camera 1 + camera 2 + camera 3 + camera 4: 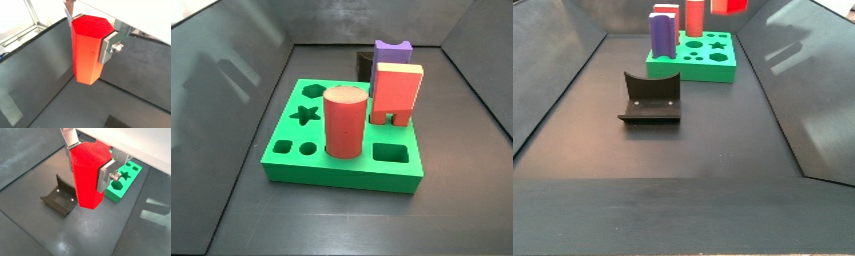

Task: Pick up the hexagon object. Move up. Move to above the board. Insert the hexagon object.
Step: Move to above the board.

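My gripper [90,36] is shut on the hexagon object [87,57], a bright red faceted prism. Silver fingers [108,47] press two opposite sides near its top. The same grasp shows in a wrist view [89,165]. The prism [88,183] hangs upright, off the dark floor. The green board [124,184] lies beyond it, with the prism to one side of the board. In a side view the board [345,172] shows star, round and rectangular cutouts, and neither gripper nor prism is in view. A bright red piece [727,5] at the frame's edge above the board [711,62] looks like the prism.
A thick salmon-red cylinder [344,122], a salmon-pink block with a yellow top [397,93] and a purple peg [392,52] stand on or behind the board. The fixture [59,198] stands on the floor near the prism and also shows in a side view [649,100]. Walls enclose the floor.
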You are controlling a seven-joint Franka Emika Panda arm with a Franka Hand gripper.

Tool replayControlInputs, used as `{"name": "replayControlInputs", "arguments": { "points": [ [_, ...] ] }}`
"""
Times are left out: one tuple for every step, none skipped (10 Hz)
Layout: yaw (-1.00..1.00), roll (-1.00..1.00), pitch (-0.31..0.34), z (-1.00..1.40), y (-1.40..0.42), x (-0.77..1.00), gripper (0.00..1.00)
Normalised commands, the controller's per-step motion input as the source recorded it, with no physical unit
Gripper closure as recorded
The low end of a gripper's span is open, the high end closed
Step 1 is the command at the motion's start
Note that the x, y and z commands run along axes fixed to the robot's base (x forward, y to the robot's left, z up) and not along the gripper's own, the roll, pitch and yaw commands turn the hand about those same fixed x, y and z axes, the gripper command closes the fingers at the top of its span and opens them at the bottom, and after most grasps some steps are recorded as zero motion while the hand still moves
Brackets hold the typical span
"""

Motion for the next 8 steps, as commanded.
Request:
{"name": "replayControlInputs", "arguments": {
  "points": [
    [0.03,0.1,0.093,0.5,-0.01,0.02,1.0],
    [0.03,0.09,0.094,0.24,-0.01,0.02,1.0],
    [0.63,0.01,-0.153,0.01,-1.0,0.0,1.0],
    [0.58,0.02,-0.164,-0.01,-1.0,0.0,1.0],
    [0.47,0.03,-0.17,-0.01,-1.0,0.0,1.0],
    [0.2,-0.01,-0.16,-0.01,-1.0,-0.01,1.0],
    [0.09,0.0,-0.132,-0.02,-1.0,-0.01,1.0],
    [0.04,0.0,-0.089,-0.01,-1.0,-0.01,1.0]
  ]
}}
